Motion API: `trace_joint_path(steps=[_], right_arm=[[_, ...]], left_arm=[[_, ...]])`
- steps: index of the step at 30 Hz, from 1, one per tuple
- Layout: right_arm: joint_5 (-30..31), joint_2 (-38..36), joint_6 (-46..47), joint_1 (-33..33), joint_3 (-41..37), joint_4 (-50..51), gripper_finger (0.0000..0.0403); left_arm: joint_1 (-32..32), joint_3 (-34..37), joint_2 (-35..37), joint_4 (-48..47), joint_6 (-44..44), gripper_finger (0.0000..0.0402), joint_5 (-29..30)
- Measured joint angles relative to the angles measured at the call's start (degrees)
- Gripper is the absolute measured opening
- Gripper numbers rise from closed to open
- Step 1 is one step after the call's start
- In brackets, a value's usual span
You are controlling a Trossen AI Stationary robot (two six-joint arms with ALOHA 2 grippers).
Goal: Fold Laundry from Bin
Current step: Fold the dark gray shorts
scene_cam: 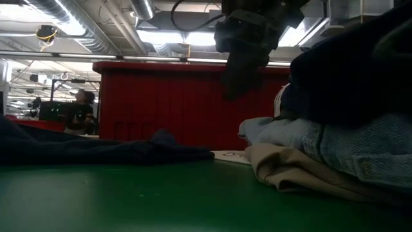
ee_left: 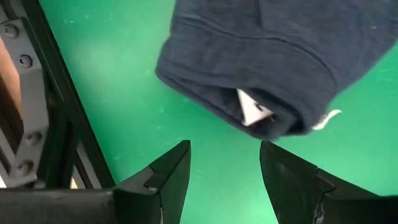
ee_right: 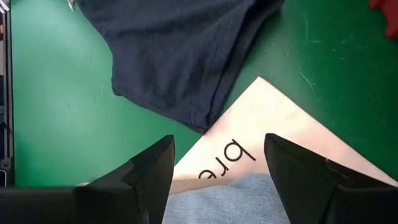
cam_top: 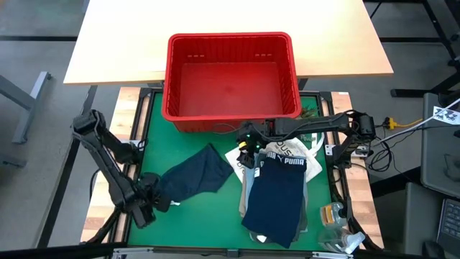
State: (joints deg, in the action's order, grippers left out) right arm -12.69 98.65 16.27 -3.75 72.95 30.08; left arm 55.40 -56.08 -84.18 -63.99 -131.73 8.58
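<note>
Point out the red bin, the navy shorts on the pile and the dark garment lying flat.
red bin [cam_top: 231, 43], high view, far rim.
navy shorts [cam_top: 279, 200], high view, middle of the fabric.
dark garment [cam_top: 194, 176], high view, centre.

we note a white tote bag [cam_top: 296, 152] partly under the clothes pile on the green table [cam_top: 215, 216]; pale wooden tabletop [cam_top: 122, 43] behind; cables [cam_top: 402, 124] at right.

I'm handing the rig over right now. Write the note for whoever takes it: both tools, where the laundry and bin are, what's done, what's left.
Left tool: open, empty, by the edge of the dark navy garment.
Right tool: open, empty, above the stack's corner and the white tote bag.
Red bin: empty, behind the mat.
Done: bin emptied; navy shorts top the stack, over the light blue and beige pieces.
Left: the dark navy garment lies loose on the mat.
</note>
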Motion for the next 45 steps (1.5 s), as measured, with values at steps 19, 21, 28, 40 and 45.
trace_joint_path(steps=[19,21,28,40,45], right_arm=[[-0.88,2.56,-0.03,0.00,-0.01,-3.51,0.0248],[-0.87,2.73,-0.04,0.00,-0.02,-4.13,0.0248],[-1.01,4.16,-0.02,0.00,0.01,-4.81,0.0248],[-1.97,5.92,-0.02,0.00,-0.02,-4.30,0.0248],[-1.97,5.92,-0.02,0.00,-0.02,-4.71,0.0248]], left_arm=[[-1.76,25.71,13.70,36.82,-1.42,0.0186,-0.74],[-1.71,25.69,13.70,34.50,-1.42,0.0185,-0.82],[-3.72,25.71,13.68,29.68,-1.44,0.0185,0.97],[-1.89,24.30,20.33,27.03,-1.23,0.0185,0.93],[-3.24,24.29,22.44,18.34,-1.52,0.0185,0.92]])
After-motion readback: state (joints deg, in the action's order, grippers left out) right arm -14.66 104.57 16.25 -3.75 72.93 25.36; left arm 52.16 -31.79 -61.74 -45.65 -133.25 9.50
